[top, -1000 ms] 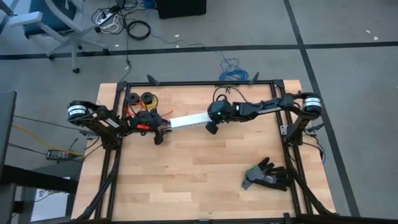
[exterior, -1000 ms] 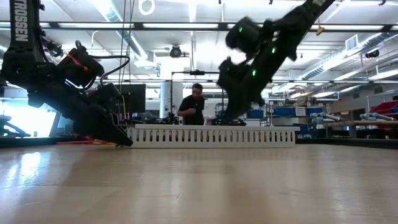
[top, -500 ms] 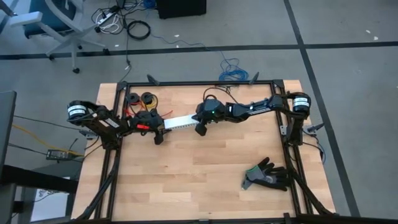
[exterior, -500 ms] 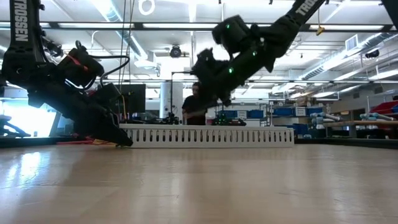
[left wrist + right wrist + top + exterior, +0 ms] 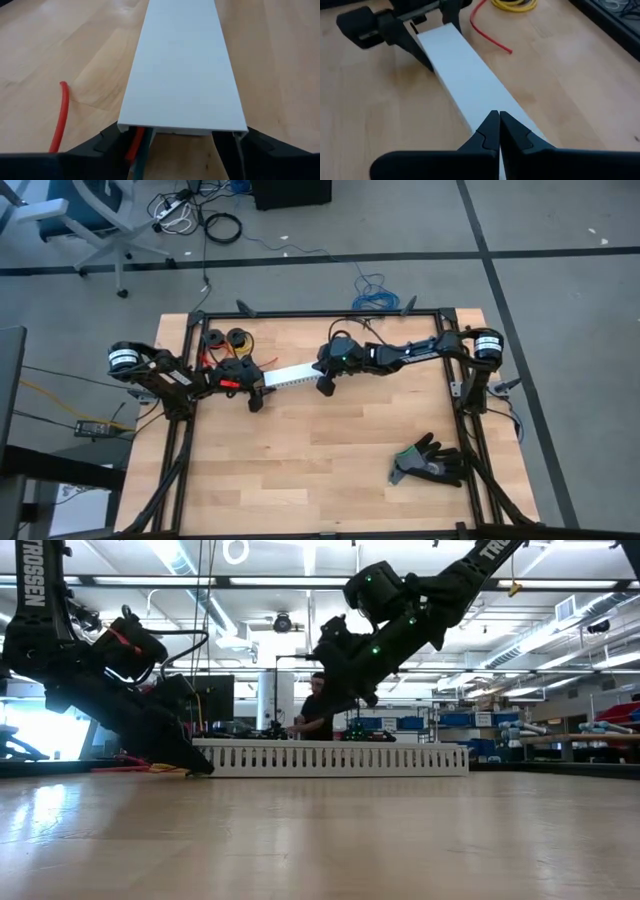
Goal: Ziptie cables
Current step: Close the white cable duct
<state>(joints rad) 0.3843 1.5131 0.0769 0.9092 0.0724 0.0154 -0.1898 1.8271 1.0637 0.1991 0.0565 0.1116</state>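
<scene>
A long white slotted duct [image 5: 295,375] lies on the wooden table, its lid up. My left gripper [image 5: 182,137] holds its left end. Red and dark cables [image 5: 135,145] run into that end under the lid, and one red cable [image 5: 60,115] lies loose on the table beside it. More red cable [image 5: 487,32] and a yellow coil [image 5: 515,5] lie beyond the duct. My right gripper [image 5: 498,117] is shut and hangs above the duct's middle [image 5: 335,705], clear of it. The ziptie is out of view. My left gripper pinches the duct's left end [image 5: 150,131] between its two fingers, one on each side wall. The fingers [image 5: 107,142] come from the table's left, slanting down, and lie along the duct. The duct stays flat on the table.
Two small black spools [image 5: 225,337] stand at the far left of the table, behind the left gripper. A black glove [image 5: 430,462] lies near the right front. A black frame [image 5: 320,313] borders the table. A person stands in the room behind [image 5: 318,715].
My right gripper has gone toward the table's left edge along the duct, staying shut. It has risen a little and tipped its fingers up, nearer level.
</scene>
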